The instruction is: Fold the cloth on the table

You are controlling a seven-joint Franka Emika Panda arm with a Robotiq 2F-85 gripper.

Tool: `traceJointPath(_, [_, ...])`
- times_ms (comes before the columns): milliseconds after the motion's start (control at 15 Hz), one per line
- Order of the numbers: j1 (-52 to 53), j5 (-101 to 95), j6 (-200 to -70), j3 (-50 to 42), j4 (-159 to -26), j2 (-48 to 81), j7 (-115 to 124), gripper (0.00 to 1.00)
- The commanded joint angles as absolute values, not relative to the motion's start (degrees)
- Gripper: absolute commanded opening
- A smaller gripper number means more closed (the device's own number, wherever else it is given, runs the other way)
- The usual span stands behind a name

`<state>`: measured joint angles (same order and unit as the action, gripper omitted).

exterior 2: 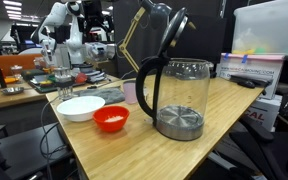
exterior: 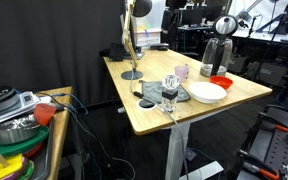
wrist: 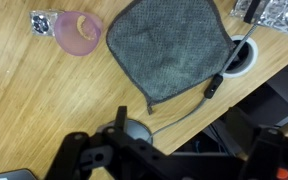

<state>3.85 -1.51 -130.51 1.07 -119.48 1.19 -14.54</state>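
The grey cloth (wrist: 169, 50) lies flat and unfolded on the light wood table (wrist: 44, 110), close to the table's edge. It also shows as a dark patch beside the white bowl in both exterior views: cloth (exterior: 153, 92), cloth (exterior 2: 109, 97). My gripper (wrist: 164, 160) hangs high above the table, well off the cloth. Its dark fingers stand open at the bottom of the wrist view with nothing between them. In an exterior view the gripper (exterior: 132, 14) sits up by the lamp's arm.
A pink cup (wrist: 79, 32) stands beside the cloth. A round grey lamp base (wrist: 136, 130) sits under the gripper, and a black cable (wrist: 209, 92) runs to a white grommet (wrist: 242, 55). A white bowl (exterior 2: 81, 107), a red bowl (exterior 2: 111, 119) and a glass kettle (exterior 2: 176, 95) share the table.
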Motion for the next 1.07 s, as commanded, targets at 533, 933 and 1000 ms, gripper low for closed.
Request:
traceJointPath(533, [4.64, -3.79, -137.69, 4.88, -111.07, 15.89, -13.95, 1.0])
traceJointPath(933, [4.75, -4.15, -138.82, 5.17, -110.74, 18.56, -12.4, 1.0])
traceJointPath(1000, [4.75, -4.15, -138.82, 5.17, -110.56, 18.54, -12.39, 1.0])
